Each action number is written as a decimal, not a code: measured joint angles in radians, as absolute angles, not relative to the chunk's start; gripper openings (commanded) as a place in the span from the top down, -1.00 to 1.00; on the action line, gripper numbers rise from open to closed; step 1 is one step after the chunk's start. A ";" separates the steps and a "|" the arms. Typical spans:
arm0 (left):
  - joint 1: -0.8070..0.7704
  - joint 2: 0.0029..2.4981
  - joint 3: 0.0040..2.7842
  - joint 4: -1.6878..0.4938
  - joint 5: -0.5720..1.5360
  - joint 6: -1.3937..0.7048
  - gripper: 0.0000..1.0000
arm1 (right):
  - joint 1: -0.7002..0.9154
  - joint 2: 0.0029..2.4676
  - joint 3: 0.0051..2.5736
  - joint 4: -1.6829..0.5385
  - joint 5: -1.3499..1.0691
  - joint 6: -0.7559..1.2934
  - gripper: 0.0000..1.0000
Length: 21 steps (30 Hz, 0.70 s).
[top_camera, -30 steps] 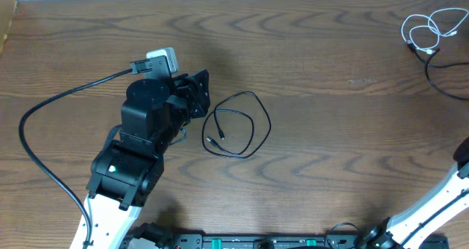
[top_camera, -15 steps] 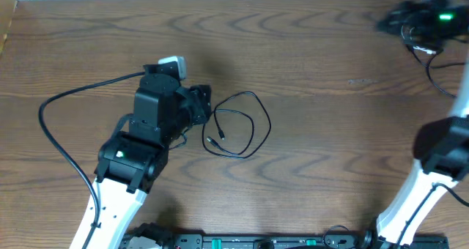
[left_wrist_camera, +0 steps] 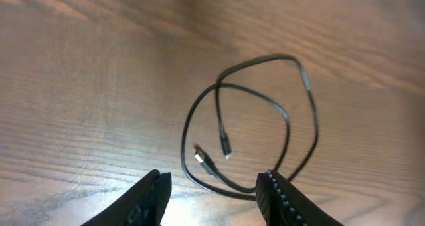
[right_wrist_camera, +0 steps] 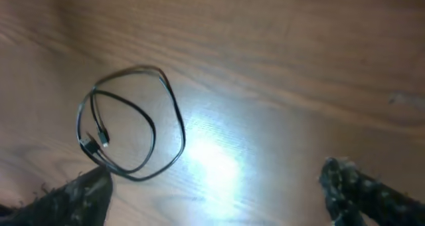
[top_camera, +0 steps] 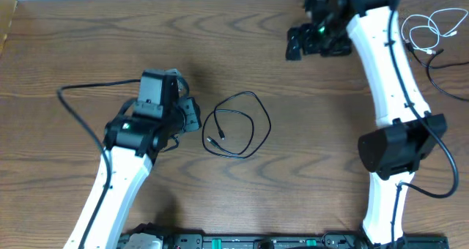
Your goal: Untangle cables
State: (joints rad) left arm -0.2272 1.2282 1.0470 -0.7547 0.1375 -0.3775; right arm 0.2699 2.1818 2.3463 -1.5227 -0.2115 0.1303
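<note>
Three cables lie on the wooden table [top_camera: 315,117], two of them close together at the far right. One black cable [top_camera: 236,124] sits left of centre, just beside the left gripper [top_camera: 192,113], whose jaws stand apart. In the left wrist view the black cable [left_wrist_camera: 313,106] lies on the wood just ahead of the gap between the two fingers [left_wrist_camera: 151,199], untouched. It is thin, coiled in a couple of loose overlapping loops, with both small plugs lying inside the coil. The right gripper [top_camera: 297,44] hangs near the far edge, jaws wide apart and holding nothing. The white cable [top_camera: 423,29] lies in the far right corner, well clear of both grippers, bunched in several small loops.
</note>
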 measured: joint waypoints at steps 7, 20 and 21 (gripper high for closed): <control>-0.158 1.261 1.047 -0.760 0.145 -0.389 0.05 | 0.419 2.183 2.086 -1.446 -0.159 0.248 -0.75; -0.046 1.261 1.047 -0.783 0.151 -0.383 -0.04 | 0.667 2.185 1.712 -1.087 -0.094 0.400 -0.99; -0.038 1.261 1.047 -0.785 0.151 -0.382 -0.04 | 0.672 2.185 1.689 -1.068 -0.082 0.406 -0.99</control>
State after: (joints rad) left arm -0.0380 1.2613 1.0466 -0.7849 0.1513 -0.3820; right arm 0.6716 2.1853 1.6890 -1.0676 -0.0822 0.4065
